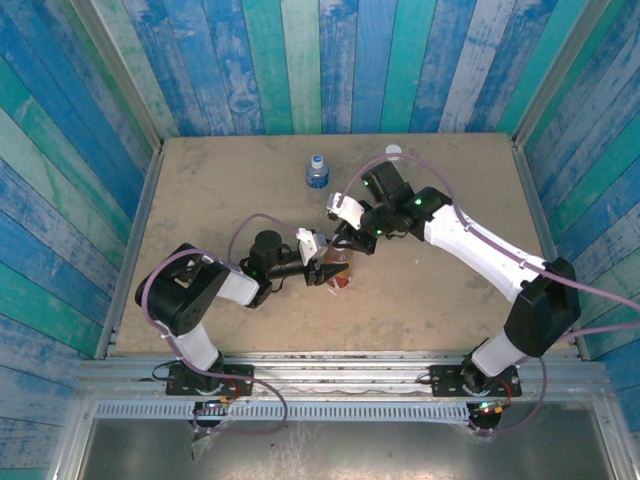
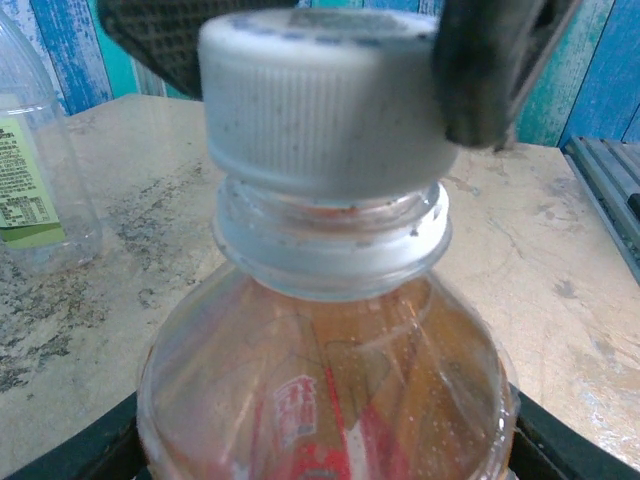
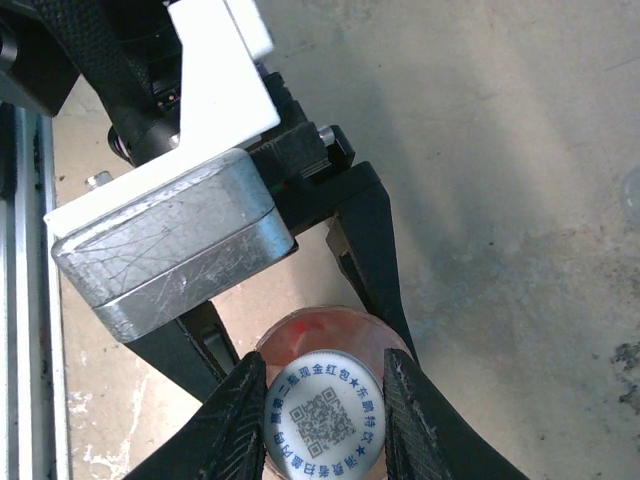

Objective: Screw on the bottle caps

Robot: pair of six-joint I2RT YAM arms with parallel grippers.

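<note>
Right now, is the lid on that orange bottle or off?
On. The white cap sits over the neck of the orange bottle, pinched by the right pincer. Whether it is screwed tight, cannot tell.

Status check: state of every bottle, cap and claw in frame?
orange bottle: upright, clamped at the body by the left claw.
white cap: on the orange bottle's neck, pinched by the right claw; seemingly not screwed fully down.
blue-label bottle: upright, free, white cap on.
green-label bottle: upright, free; cap state unclear.
left claw: shut on orange bottle.
right claw: shut on white cap.
</note>
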